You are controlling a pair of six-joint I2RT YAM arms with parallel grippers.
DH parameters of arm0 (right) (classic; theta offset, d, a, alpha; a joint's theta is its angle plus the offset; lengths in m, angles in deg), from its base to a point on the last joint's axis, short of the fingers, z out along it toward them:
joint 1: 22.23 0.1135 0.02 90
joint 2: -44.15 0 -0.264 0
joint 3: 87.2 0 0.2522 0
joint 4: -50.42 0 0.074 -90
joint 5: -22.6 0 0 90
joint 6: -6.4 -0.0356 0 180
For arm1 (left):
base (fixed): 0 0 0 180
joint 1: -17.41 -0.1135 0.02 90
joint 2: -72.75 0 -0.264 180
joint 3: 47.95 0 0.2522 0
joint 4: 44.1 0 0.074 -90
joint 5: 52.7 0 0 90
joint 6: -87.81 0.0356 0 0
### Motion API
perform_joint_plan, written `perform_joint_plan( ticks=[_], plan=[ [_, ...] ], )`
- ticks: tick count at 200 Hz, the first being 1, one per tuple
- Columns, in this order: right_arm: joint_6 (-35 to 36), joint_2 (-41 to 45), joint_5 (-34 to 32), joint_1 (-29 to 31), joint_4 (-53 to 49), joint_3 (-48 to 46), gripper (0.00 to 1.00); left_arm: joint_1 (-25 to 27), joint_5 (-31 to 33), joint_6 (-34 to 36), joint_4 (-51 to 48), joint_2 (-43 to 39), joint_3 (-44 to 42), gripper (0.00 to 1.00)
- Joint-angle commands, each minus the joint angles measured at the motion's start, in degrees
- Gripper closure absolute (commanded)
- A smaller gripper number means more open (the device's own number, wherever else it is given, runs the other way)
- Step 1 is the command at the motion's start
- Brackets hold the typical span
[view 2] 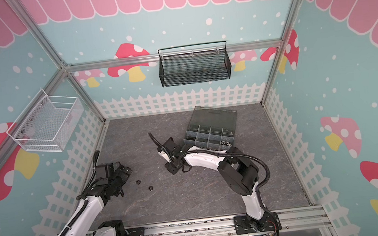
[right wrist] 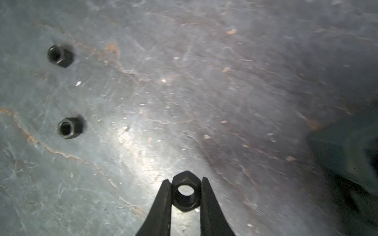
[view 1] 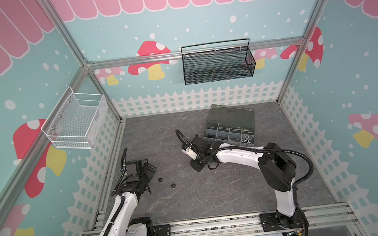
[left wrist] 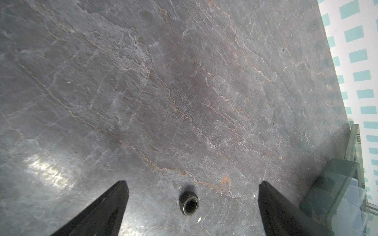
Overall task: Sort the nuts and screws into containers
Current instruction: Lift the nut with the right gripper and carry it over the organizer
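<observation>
Two black nuts lie on the grey stone floor at the left in both top views. My left gripper is open and low, with one nut lying loose between its fingers. My right gripper is shut on a third black nut, held off the floor by its flats. It hangs mid-floor, just left of the containers in the dark organizer box, whose lid stands open. Small shiny pieces sit in one near compartment. The screws are out of view.
A black mesh basket hangs on the back wall and a white wire basket on the left wall. Both arm bases sit on the metal rail along the front edge. Fence-printed walls close the floor in on three sides.
</observation>
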Motion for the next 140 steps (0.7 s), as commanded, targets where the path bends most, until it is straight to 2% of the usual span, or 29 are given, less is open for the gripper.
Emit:
perform_joint_plan(
  ticks=[1, 27, 82, 140],
  plan=[
    [-1.43, 3.84, -2.4, -3.4, 0.97, -1.94, 1.0, -0.36, -0.09, -0.44, 0.62, 0.14, 0.31, 0.0],
    [-1.89, 6.29, -5.65, -8.21, 1.15, -3.01, 1.0, -0.39, -0.44, -0.44, 0.86, 0.53, 0.21, 0.0],
    [-3.53, 9.66, -7.62, -17.76, 3.2, -4.12, 1.0, -0.3, -1.13, -0.79, 1.63, 0.8, -0.22, 0.0],
    [-2.96, 7.62, -6.05, -24.39, 3.22, -2.85, 1.0, -0.32, -1.16, -0.88, 1.93, 0.71, -0.54, 0.0]
  ],
)
